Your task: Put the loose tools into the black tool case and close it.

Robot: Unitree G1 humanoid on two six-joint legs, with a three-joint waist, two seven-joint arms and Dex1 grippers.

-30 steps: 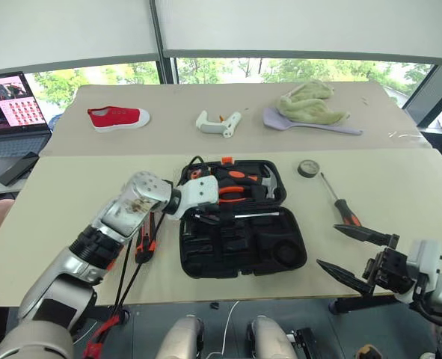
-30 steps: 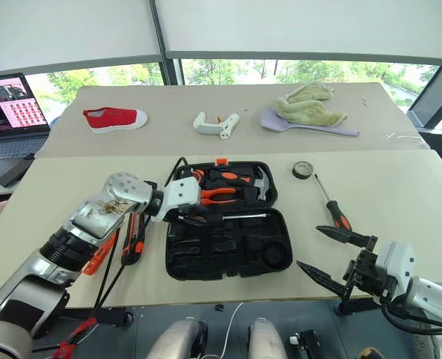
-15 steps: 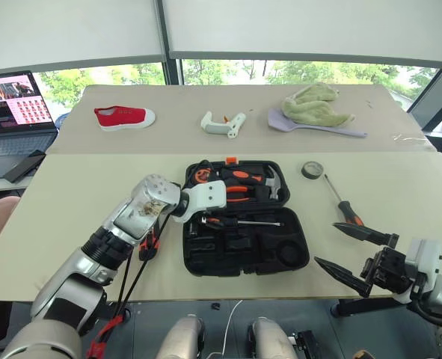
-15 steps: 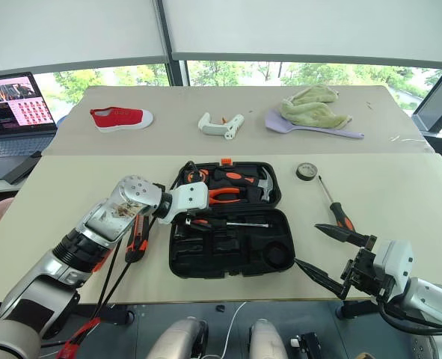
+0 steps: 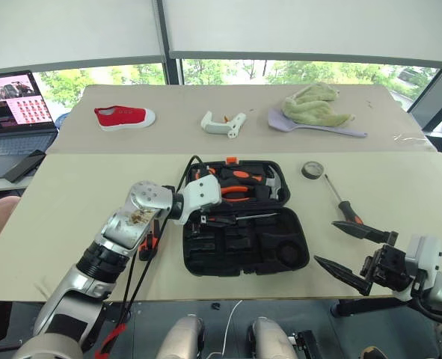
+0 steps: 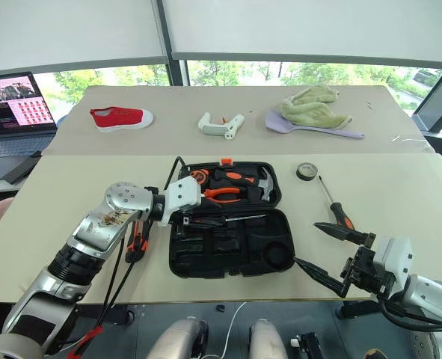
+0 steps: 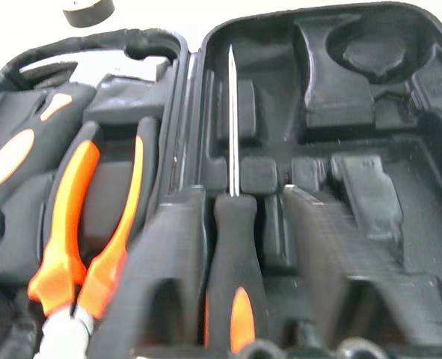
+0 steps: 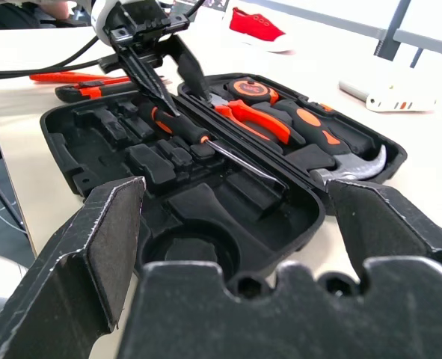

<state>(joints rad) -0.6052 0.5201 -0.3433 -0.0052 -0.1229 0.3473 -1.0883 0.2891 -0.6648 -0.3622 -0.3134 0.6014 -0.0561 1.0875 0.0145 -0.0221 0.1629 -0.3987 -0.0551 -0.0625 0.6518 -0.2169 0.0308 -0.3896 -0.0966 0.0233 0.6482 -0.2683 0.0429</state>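
Left eye view: left gripper [image 5: 199, 218] straddles screwdriver [image 5: 234, 219] handle.

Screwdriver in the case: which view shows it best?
The left wrist view: the screwdriver runs up the middle of the picture, handle and shaft lying in the black tool case. The right wrist view shows its whole length at a slant. The eye views show it small, its handle partly behind the left arm.

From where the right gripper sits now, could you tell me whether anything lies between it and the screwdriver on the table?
Nothing visible does. The screwdriver lies on bare table just beyond the open right gripper, with the tape roll past its tip.
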